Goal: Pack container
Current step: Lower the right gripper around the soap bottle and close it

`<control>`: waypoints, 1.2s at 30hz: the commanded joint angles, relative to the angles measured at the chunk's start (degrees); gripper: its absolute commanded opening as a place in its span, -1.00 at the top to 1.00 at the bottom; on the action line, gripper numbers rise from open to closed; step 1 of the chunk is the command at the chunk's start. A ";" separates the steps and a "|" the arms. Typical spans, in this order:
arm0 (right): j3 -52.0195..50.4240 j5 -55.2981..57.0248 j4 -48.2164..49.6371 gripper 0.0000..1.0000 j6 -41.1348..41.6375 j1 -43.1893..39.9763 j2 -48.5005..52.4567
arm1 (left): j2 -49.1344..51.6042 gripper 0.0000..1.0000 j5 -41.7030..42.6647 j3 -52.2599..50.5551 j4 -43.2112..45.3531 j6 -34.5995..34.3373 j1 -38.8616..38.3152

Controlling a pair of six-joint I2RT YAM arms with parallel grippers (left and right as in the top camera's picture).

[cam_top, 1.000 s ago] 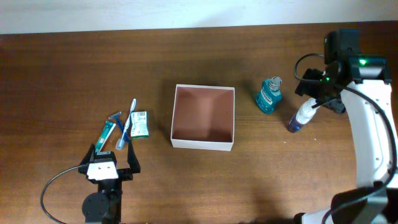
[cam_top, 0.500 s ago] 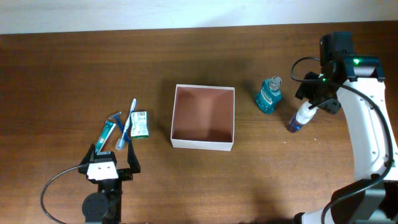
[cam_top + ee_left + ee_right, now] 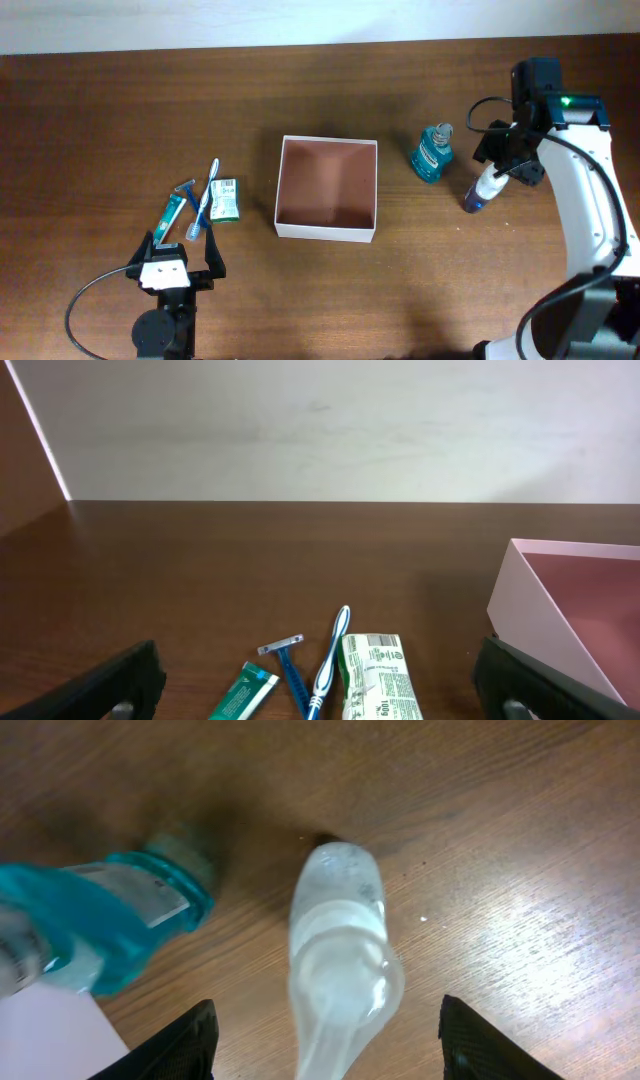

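Note:
The container (image 3: 328, 232), a square white-walled box with a reddish-brown inside, sits mid-table and holds nothing; its corner (image 3: 520, 585) shows in the left wrist view. A clear white bottle (image 3: 480, 190) stands at the right. My right gripper (image 3: 499, 170) is over it, open, with its black fingers (image 3: 190, 1045) on either side of the bottle (image 3: 340, 940) and a gap on each side. A teal mouthwash bottle (image 3: 433, 152) stands just to its left (image 3: 110, 930). My left gripper (image 3: 180, 255) rests open at the front left, just short of the toiletries.
Ahead of the left gripper (image 3: 320, 695) lie a toothpaste tube (image 3: 172, 213), a blue razor (image 3: 290, 665), a blue-white toothbrush (image 3: 330, 660) and a green-white packet (image 3: 380, 680). A pale wall runs behind the table's far edge.
The right arm has come down a little over the white bottle. The left arm and all the objects have stayed where they were.

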 commanded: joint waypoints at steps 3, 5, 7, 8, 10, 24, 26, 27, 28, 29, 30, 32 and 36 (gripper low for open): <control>-0.50 -0.72 0.13 -0.27 0.44 -2.60 2.27 | -0.44 -0.99 1.03 -0.44 0.13 0.70 0.35; -0.55 -1.11 0.15 -0.27 0.44 -3.08 2.43 | -0.44 -0.99 1.03 -0.44 0.13 0.70 0.35; -0.55 -1.38 0.20 -0.28 0.42 -3.17 2.43 | -0.44 -0.99 1.01 -0.44 0.13 0.70 0.35; -0.55 -1.38 0.22 -0.28 0.42 -3.17 2.43 | -0.44 -0.99 1.03 -0.44 0.13 0.70 0.35; -0.55 -1.38 0.28 -0.28 0.24 -3.17 2.47 | -0.44 -0.99 1.03 -0.44 0.13 0.70 0.35; -0.59 -4.52 2.34 -0.25 0.20 -3.17 4.15 | -0.44 -0.99 1.03 -0.44 0.13 0.70 0.35; -0.59 -4.59 2.23 -0.18 0.02 -3.15 4.17 | -0.44 -0.99 1.03 -0.44 0.13 0.70 0.35; -0.59 -4.57 2.12 -0.17 0.02 -3.15 4.17 | -0.44 -0.99 1.03 -0.44 0.13 0.70 0.35; -0.59 -4.57 2.08 -0.17 0.02 -3.15 4.17 | -0.44 -0.99 1.03 -0.44 0.13 0.70 0.35; -0.59 -4.57 2.08 -0.17 0.02 -3.15 4.17 | -0.44 -0.99 1.03 -0.44 0.13 0.70 0.35; -0.59 -4.57 2.08 -0.17 0.02 -3.15 4.17 | -0.44 -0.99 1.03 -0.44 0.13 0.70 0.35; -0.59 -4.44 2.10 -0.17 0.02 -3.17 4.17 | -0.44 -0.99 1.03 -0.44 0.13 0.70 0.35; -0.66 -4.15 2.14 -0.16 -0.44 -3.17 4.20 | -0.44 -0.99 1.03 -0.44 0.13 0.70 0.35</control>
